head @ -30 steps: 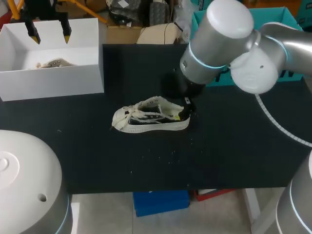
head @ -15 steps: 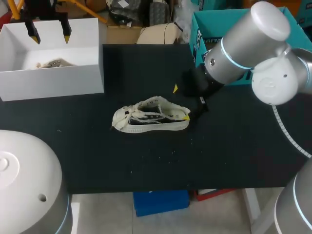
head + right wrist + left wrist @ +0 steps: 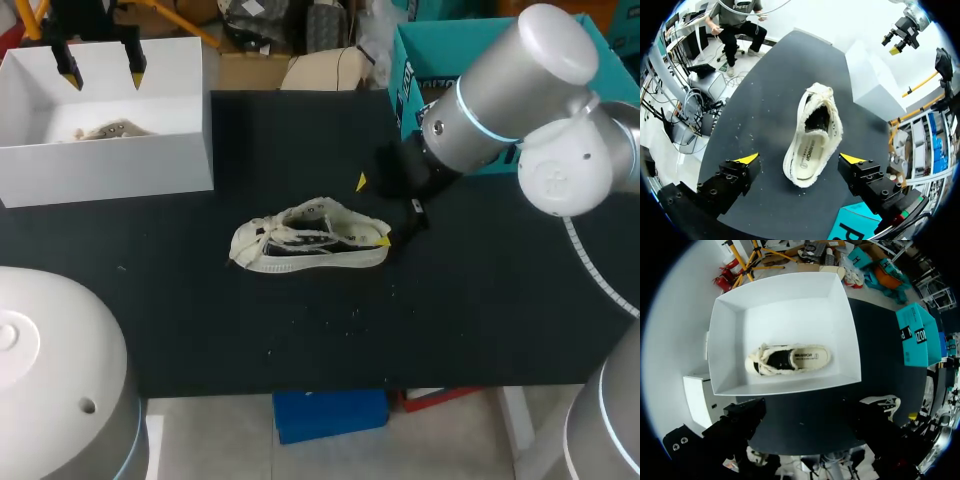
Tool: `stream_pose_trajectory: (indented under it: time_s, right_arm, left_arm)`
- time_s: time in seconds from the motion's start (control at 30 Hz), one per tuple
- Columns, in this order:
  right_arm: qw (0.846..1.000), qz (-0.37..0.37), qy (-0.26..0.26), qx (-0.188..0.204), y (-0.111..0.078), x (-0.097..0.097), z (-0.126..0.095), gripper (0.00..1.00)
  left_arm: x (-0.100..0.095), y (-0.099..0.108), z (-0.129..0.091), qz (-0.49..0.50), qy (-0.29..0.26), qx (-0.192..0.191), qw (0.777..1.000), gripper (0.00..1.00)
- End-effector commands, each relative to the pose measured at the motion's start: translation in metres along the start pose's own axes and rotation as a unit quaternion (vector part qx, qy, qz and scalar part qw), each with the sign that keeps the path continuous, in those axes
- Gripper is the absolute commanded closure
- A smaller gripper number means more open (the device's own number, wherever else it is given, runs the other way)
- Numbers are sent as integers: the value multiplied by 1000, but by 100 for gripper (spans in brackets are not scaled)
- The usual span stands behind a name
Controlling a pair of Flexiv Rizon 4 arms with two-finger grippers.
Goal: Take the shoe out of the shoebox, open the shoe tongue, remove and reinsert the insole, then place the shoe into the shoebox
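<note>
A cream canvas shoe (image 3: 310,240) stands upright on the black table (image 3: 480,310), toe to the left. My right gripper (image 3: 372,211) hovers open at its heel. In the right wrist view the shoe (image 3: 815,135) stretches ahead, its heel and printed insole between the wide-apart yellow fingertips (image 3: 747,158), which do not touch it. A white shoebox (image 3: 110,165) stands at the back left with a second shoe (image 3: 105,130) inside. My left gripper (image 3: 102,74) hangs open above it. In the left wrist view that shoe (image 3: 788,359) lies flat in the shoebox (image 3: 785,295).
A teal box (image 3: 410,60) stands on the table's back right, just behind my right arm. The table's front edge runs well below the shoe. My left gripper (image 3: 902,37) shows far off in the right wrist view, over the shoebox (image 3: 875,95).
My right arm has drawn back slightly to the right, and its open fingers are still at the shoe's heel. The shoe and left arm have not moved.
</note>
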State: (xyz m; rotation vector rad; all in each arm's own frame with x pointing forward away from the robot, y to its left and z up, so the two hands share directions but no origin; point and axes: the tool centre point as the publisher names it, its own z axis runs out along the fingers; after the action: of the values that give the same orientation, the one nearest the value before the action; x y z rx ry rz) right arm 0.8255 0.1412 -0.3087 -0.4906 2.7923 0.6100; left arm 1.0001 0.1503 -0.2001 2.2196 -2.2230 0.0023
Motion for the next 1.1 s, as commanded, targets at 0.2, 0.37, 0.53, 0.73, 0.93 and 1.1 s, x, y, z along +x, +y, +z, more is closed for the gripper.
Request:
stream_pose_trajectory:
  time_s: [0.2,0.37,0.53,0.73,0.93,1.1]
  right_arm:
    - [999,31,14,-15,-10,3,3,0]
    - [997,73,19,-31,-22,-5,4,0]
    - [992,114,29,-48,-31,-12,10,0]
    - [985,158,23,-67,-45,-12,25,0]
    - [980,178,13,-83,-53,-9,40,0]
    - [975,196,9,-101,-58,-8,52,0]
  left_arm:
    - [0,0,0,0,0,0,1000,0]
    - [0,0,0,0,0,0,1000,0]
    - [0,0,0,0,0,0,1000,0]
    - [0,0,0,0,0,0,1000,0]
    - [0,0,0,0,0,0,1000,0]
    - [0,0,0,0,0,0,1000,0]
